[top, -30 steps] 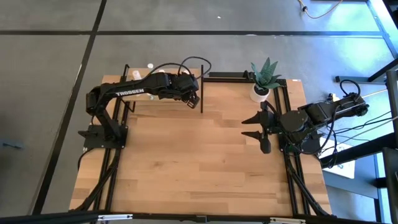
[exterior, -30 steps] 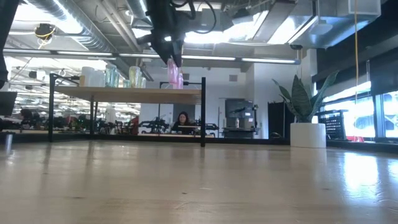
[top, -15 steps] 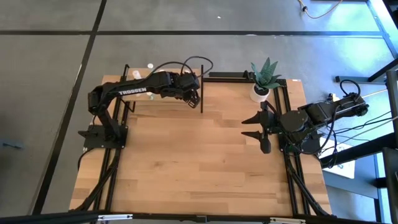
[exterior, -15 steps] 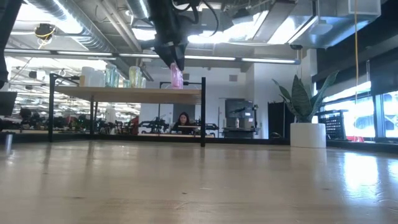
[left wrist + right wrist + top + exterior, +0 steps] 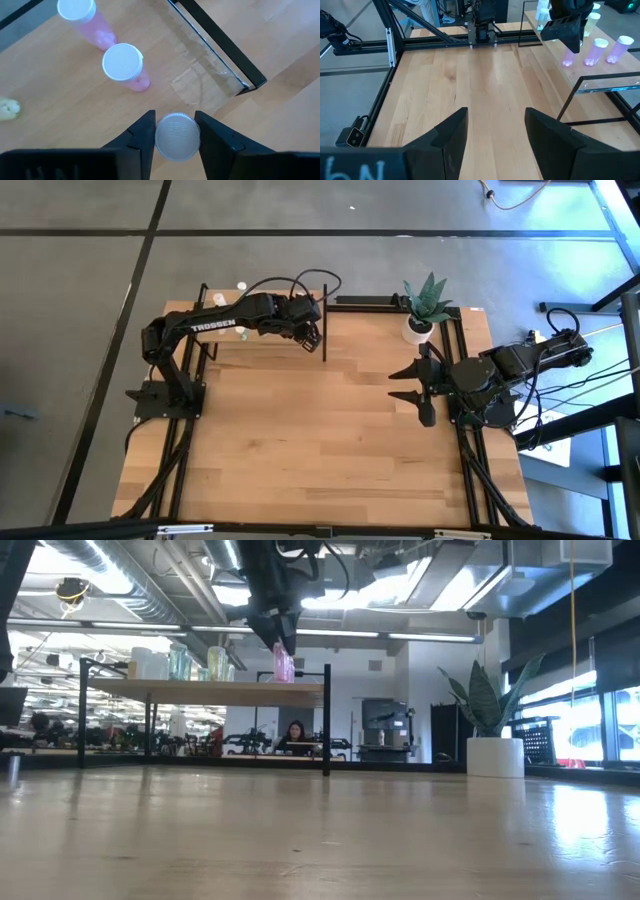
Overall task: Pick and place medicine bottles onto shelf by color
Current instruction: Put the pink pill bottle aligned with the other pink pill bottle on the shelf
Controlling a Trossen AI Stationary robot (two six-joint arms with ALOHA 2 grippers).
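Note:
My left gripper (image 5: 313, 333) hangs over the right end of the shelf (image 5: 200, 690), shut on a pink medicine bottle with a white cap (image 5: 177, 136). The low view shows this bottle (image 5: 283, 664) upright, with its base on the shelf. Two more pink bottles (image 5: 122, 65) (image 5: 80, 15) stand on the shelf just beyond it. Whitish, green and yellow bottles (image 5: 180, 662) stand farther left along the shelf. My right gripper (image 5: 398, 384) waits open near the table's right edge, high above the wood, with nothing between its fingers. My left gripper pinches the pink bottle's white cap (image 5: 165, 137) between its two fingers, one on each side. The fingers come from above, slanting down. The bottle stands upright below them with its base on the shelf.
A white pot with a green plant (image 5: 418, 328) stands at the far right, by the black frame. A thin black post (image 5: 327, 720) marks the shelf's right end. The wide wooden tabletop (image 5: 320, 440) spreads between the arms. A person (image 5: 295, 732) sits far behind in the room.
My left gripper has carried the pink bottle a little down and toward the shelf's right end. The bottle hung just above the shelf and now stands on it, in line with the other pink ones.

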